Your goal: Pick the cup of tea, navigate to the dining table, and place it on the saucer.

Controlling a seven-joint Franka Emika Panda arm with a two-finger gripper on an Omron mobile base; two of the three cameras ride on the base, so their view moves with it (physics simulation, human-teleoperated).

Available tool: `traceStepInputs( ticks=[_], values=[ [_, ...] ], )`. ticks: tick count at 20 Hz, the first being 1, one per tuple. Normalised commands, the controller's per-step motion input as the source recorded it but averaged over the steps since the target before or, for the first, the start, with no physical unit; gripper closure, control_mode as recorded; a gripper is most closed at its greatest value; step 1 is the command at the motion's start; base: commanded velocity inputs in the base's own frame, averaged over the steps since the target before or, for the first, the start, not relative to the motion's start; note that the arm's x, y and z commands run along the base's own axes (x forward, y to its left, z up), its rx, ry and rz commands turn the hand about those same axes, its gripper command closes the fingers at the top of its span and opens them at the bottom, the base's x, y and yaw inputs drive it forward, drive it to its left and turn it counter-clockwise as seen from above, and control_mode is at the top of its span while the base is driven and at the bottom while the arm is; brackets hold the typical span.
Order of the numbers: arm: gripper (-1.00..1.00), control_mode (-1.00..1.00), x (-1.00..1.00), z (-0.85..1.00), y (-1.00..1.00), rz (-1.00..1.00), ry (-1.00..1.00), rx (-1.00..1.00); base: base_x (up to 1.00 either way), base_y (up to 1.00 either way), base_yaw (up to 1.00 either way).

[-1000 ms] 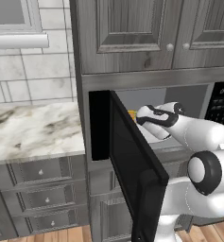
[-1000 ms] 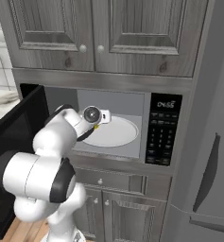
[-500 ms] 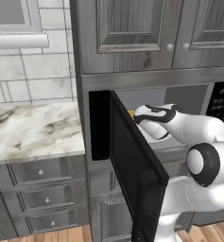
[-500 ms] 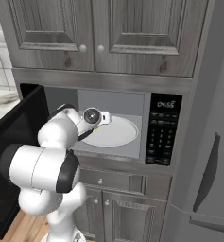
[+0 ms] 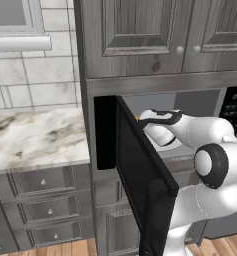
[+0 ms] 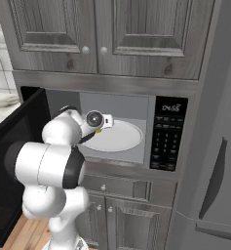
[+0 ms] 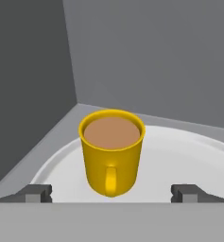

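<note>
We have reached our arm into an open microwave set below wooden cupboards, its dark door swung outward. Inside, the cup of tea stands upright on the white turntable, near the microwave's back left corner, handle turned toward our gripper. The jaws are spread wide, one tip either side of the cup and short of it, holding nothing; we judge this lines up a grasp around its body.

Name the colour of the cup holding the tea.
Yellow; the cup of tea shows best in the hand view.
</note>
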Motion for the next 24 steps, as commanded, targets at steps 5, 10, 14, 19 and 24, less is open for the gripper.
traceStepInputs(
  ticks=[5, 10, 14, 19, 24],
  values=[
    [-1.0, -1.0, 0.16, -0.14, 0.04, 0.0, 0.0, 0.0, 0.0, 0.0, 0.0],
    [-1.0, -1.0, 0.14, -0.17, 0.08, 0.0, 0.0, 0.0, 0.0, 0.0, 0.0],
    [-1.0, -1.0, 0.09, -0.2, 0.09, 0.0, 0.0, 0.0, 0.0, 0.0, 0.0],
    [-1.0, -1.0, 0.0, -0.21, 0.0, 0.0, 0.0, 0.0, 0.0, 0.0, 0.0],
    [-1.0, -1.0, 0.02, -0.14, 0.0, 0.0, 0.0, 0.0, 0.0, 0.0, 0.0]
  ],
)
